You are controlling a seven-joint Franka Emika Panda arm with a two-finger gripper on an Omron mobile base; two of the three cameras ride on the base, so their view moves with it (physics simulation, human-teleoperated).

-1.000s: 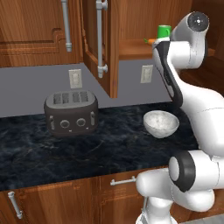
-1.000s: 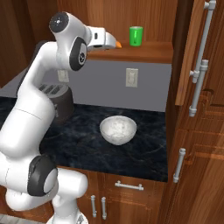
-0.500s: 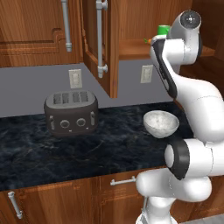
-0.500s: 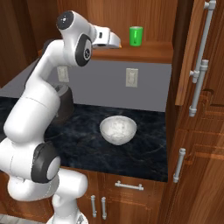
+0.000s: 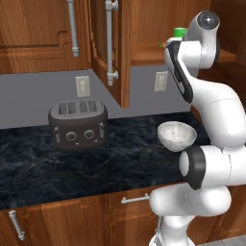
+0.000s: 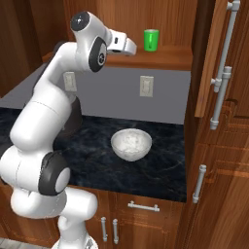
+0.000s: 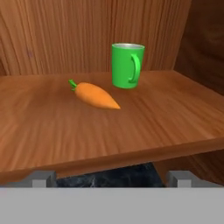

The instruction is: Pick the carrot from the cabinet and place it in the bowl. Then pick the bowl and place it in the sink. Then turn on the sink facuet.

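The small orange carrot (image 7: 96, 96) lies on its side on the shelf (image 7: 109, 135) of the open reddish-brown cabinet (image 5: 117, 53), its green top pointing left in the hand view. My gripper (image 7: 111, 178) is open and empty. It hovers at the shelf's front edge, short of the carrot and facing it. From the right base view the hand (image 6: 122, 44) is level with the shelf, left of the green mug. The white bowl (image 5: 177, 135) (image 6: 131, 144) stands empty on the dark counter below. The sink and the sink facuet are out of view.
A green mug (image 7: 127, 65) (image 6: 151, 40) stands just behind and right of the carrot. The cabinet door (image 6: 221, 58) hangs open on the right. A dark toaster (image 5: 78, 125) sits on the black counter (image 5: 96, 168) at the left, below wall outlets.
The arm has raised and pushed the hand forward to the shelf's edge, so that it now covers the carrot in the right base view. The jaws stayed open.
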